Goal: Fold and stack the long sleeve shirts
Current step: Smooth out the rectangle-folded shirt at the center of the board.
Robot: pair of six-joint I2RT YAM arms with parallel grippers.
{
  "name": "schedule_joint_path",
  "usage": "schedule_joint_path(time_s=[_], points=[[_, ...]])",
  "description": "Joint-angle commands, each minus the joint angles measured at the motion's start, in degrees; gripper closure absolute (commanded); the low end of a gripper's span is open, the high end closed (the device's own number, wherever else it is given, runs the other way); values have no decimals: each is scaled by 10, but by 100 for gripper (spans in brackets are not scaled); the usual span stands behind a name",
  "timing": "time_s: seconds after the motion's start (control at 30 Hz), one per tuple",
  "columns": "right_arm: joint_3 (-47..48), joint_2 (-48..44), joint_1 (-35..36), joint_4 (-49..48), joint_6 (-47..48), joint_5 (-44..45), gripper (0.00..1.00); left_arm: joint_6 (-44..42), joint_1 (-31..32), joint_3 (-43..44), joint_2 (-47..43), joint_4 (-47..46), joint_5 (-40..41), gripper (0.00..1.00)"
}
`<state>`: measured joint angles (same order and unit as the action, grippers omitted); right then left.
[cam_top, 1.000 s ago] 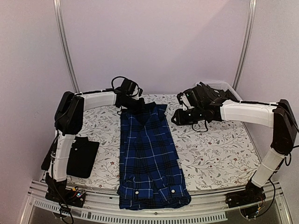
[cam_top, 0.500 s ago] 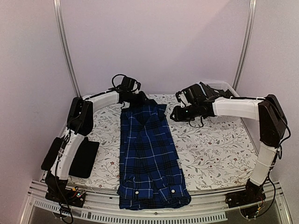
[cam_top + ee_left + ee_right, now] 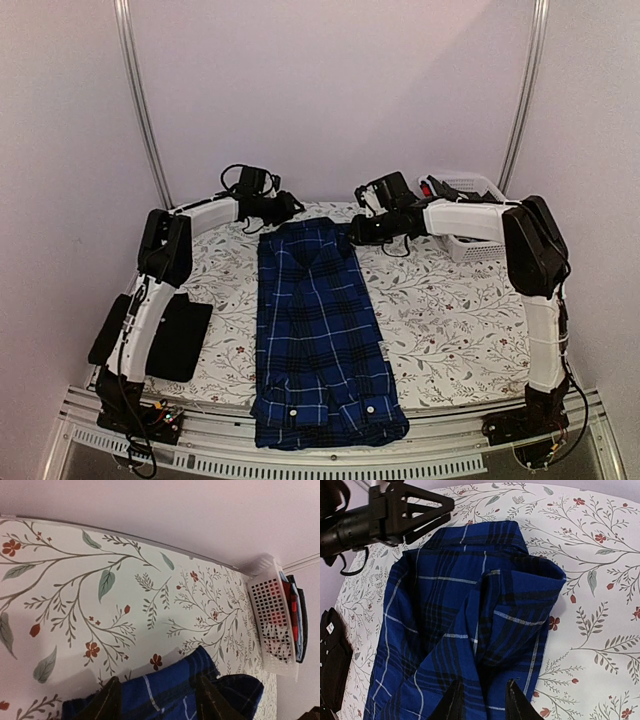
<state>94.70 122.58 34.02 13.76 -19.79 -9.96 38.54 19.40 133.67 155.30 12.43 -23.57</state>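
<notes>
Basket: the white lattice basket [image 3: 272, 625] sits at the far right corner of the table [image 3: 470, 320].
Inside it: red cloth [image 3: 286, 592] and blue cloth [image 3: 299, 625] show through the holes; I can't tell which garments they are.
Blue plaid shirt [image 3: 315, 320]: it lies flat down the middle of the table, collar at the far end, hem hanging over the near edge.
Black shirt [image 3: 178, 335]: folded at the near left by my left arm, well apart from the plaid.
My left gripper [image 3: 156, 682]: released, fingers spread at the collar's far left, nothing in them.
My right gripper [image 3: 485, 685]: fingers partway apart over the collar's right side, plaid in the gap; I can't tell whether the tips touch.
</notes>
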Motion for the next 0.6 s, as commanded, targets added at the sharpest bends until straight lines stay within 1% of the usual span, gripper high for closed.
schedule_joint_path(time_s=[0.0, 0.17, 0.27, 0.43, 0.57], points=[[53, 51, -26, -1, 4, -21, 73, -44, 20, -61, -120, -26, 0, 49], [77, 76, -37, -1, 10, -33, 76, -86, 50, -144, -180, 6, -12, 47], [93, 91, -40, 0, 15, -49, 77, -118, 73, -187, -197, 24, -12, 46], [110, 113, -42, 3, 18, -59, 78, -137, 91, -204, -186, 68, -24, 44], [115, 119, -43, 3, 21, -62, 77, -150, 98, -198, -176, 90, -29, 38]])
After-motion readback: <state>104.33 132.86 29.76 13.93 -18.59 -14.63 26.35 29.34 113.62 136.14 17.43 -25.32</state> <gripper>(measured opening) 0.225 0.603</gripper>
